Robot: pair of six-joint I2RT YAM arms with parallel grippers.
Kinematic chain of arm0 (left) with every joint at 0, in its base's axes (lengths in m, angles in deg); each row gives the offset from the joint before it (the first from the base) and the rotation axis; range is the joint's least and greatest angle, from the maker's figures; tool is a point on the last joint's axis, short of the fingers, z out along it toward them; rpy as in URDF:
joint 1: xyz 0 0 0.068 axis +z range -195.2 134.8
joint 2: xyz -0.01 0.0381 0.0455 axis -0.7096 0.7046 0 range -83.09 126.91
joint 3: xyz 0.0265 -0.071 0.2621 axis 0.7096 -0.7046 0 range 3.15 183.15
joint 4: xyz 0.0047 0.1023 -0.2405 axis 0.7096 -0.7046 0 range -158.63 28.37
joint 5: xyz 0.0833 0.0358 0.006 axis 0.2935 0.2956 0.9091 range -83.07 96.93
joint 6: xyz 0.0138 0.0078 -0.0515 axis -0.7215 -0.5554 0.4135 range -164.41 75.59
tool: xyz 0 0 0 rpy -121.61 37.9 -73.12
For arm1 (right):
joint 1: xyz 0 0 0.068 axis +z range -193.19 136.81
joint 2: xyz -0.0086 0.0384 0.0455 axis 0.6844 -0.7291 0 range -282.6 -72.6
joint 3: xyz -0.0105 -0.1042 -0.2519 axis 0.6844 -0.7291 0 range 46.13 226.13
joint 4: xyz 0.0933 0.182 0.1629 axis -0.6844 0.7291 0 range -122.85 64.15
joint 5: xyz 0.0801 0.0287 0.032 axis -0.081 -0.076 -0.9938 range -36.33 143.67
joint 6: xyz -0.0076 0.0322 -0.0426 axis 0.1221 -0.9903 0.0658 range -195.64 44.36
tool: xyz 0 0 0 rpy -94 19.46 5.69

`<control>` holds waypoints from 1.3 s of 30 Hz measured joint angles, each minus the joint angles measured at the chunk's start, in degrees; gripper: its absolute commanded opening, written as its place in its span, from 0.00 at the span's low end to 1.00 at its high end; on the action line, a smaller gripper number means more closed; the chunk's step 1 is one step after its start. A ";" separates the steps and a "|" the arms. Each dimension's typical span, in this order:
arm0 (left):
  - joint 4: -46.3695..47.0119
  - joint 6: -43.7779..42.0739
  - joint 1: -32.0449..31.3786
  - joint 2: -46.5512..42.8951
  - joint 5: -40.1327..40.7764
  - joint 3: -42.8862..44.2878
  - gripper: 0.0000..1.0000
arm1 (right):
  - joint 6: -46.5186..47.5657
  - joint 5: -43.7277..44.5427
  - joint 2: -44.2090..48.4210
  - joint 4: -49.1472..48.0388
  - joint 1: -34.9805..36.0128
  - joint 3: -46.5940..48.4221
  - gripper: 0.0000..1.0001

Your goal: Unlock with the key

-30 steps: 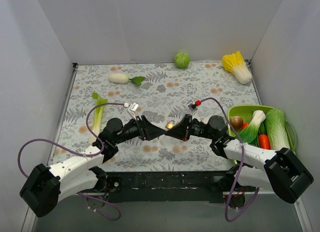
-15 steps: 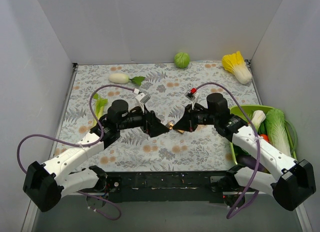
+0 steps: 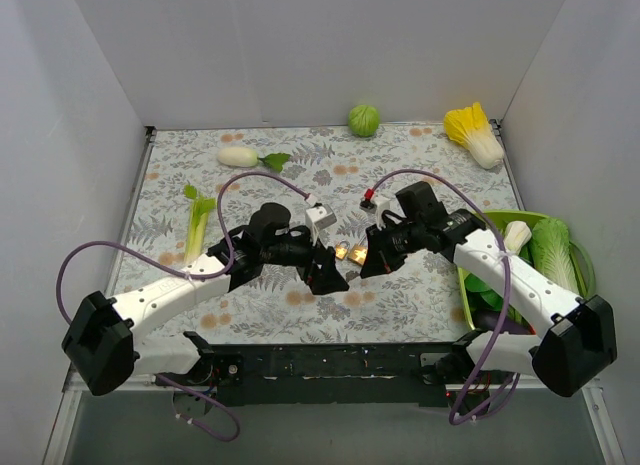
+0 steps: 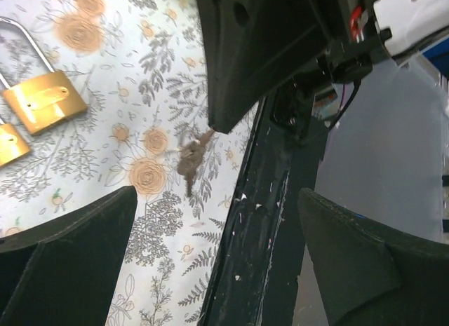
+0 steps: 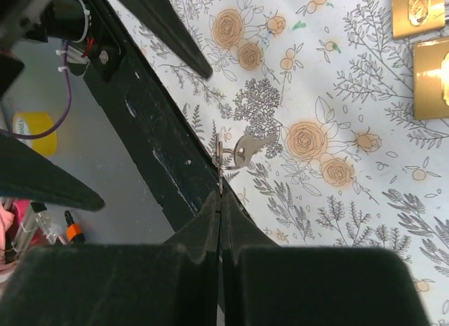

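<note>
We see the right gripper [image 5: 219, 197] clenched on the key [image 5: 243, 148], which sits mid-frame in its wrist view over the floral table [image 5: 337, 214]. Two padlocks [image 5: 429, 77] lie side by side at that frame's upper right. The left gripper [image 4: 217, 193] hangs released, its jaws spread wide.

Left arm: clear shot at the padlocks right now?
Probably yes. The left gripper is open, just beside the padlocks, which lie bare on the mat. The right gripper, shut on the key, is close but not over them.
</note>
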 measured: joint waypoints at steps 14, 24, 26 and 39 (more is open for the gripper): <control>-0.79 -3.82 -7.02 3.15 6.49 1.05 0.96 | 5.40 16.87 -8.33 15.43 5.16 6.16 0.01; -2.10 -4.87 -7.78 3.15 10.05 1.07 0.96 | 3.93 27.02 -11.47 19.32 8.94 6.51 0.01; -2.45 -5.09 -8.09 3.15 10.71 1.07 0.96 | 3.17 31.10 -11.89 20.35 9.86 6.97 0.01; -3.39 -5.57 -8.48 3.08 14.82 1.07 0.97 | -3.28 51.95 -19.50 23.98 15.23 12.37 0.01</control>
